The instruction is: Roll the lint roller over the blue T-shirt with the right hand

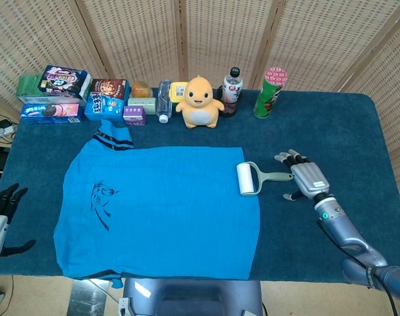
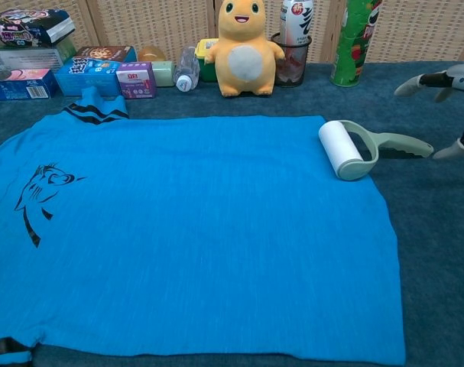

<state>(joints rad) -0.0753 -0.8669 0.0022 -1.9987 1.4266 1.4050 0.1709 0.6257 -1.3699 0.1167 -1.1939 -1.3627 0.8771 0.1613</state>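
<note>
The blue T-shirt (image 1: 161, 209) (image 2: 186, 237) lies flat on the dark blue table, with a black drawing on its left side. The lint roller (image 1: 247, 178) (image 2: 345, 149) lies at the shirt's upper right corner, white roll on the cloth edge and green handle (image 1: 277, 176) (image 2: 400, 145) pointing right. My right hand (image 1: 305, 179) (image 2: 447, 103) hovers open just right of the handle's end, fingers spread and apart from it. My left hand (image 1: 0, 214) is open at the table's left edge, away from the shirt.
Along the back edge stand snack boxes (image 1: 62, 97), a small bottle (image 1: 163, 101), a yellow plush toy (image 1: 200, 102), a dark bottle (image 1: 231, 91) and a green can (image 1: 269, 92). Bare blue cloth (image 1: 338, 138) spreads right of the roller.
</note>
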